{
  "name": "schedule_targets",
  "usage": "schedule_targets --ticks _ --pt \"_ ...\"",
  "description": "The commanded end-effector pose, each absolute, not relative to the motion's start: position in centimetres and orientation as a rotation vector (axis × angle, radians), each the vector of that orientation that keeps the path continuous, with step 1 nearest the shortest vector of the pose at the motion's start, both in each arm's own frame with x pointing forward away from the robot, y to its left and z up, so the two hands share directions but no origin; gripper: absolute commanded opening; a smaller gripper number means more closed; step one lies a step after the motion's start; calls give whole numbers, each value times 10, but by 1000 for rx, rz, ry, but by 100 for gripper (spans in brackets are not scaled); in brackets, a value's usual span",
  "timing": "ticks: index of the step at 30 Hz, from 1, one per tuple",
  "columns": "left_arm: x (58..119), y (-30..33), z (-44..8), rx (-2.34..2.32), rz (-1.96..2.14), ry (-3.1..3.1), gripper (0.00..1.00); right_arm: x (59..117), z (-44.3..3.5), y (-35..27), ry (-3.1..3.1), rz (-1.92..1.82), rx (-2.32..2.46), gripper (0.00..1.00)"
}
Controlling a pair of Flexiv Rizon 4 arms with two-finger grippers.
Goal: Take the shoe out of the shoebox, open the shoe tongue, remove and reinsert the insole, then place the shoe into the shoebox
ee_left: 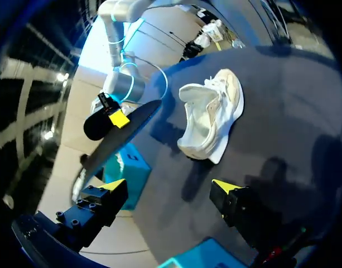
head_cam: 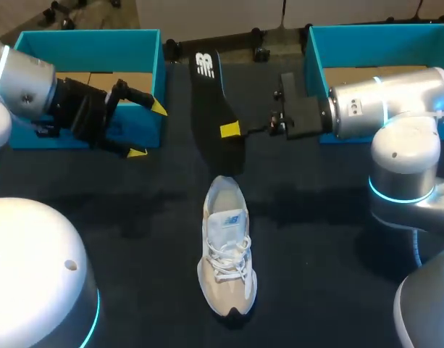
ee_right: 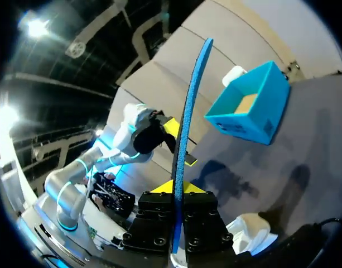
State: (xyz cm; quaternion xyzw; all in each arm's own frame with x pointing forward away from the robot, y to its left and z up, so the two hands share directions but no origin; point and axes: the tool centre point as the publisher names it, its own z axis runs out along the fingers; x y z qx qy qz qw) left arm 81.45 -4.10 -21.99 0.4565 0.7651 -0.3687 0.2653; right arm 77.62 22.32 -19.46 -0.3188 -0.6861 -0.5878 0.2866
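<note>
A white and beige shoe (head_cam: 227,246) lies on the dark table in the middle, laces up; the left wrist view shows this shoe (ee_left: 210,114) ahead of the fingers. My right gripper (head_cam: 232,130) is shut on a black insole (head_cam: 213,101) and holds it above the table behind the shoe. In the right wrist view the insole (ee_right: 187,128) stands edge-on between the fingers, its blue side showing. My left gripper (head_cam: 147,129) hangs open and empty in front of the left teal shoebox (head_cam: 91,72). The left wrist view shows the gripper (ee_left: 171,187) with yellow tips wide apart.
A second teal box (head_cam: 374,65) stands at the back right, partly behind my right arm. The left box (ee_right: 249,106) also shows in the right wrist view. Bare dark table surface (head_cam: 135,239) lies on both sides of the shoe.
</note>
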Motion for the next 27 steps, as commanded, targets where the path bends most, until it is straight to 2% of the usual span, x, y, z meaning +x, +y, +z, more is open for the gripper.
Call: schedule_targets --ticks 1,13,27 --pt "812 -39 -212 1218 -923 2500 100 775 -201 221 -1807 -1589 -829 0" --pt "812 -39 -212 1218 -923 2500 100 775 -201 221 -1807 -1589 -829 0" --pt "744 -57 -252 786 -587 2860 100 748 -224 204 -1901 -1637 -810 0"
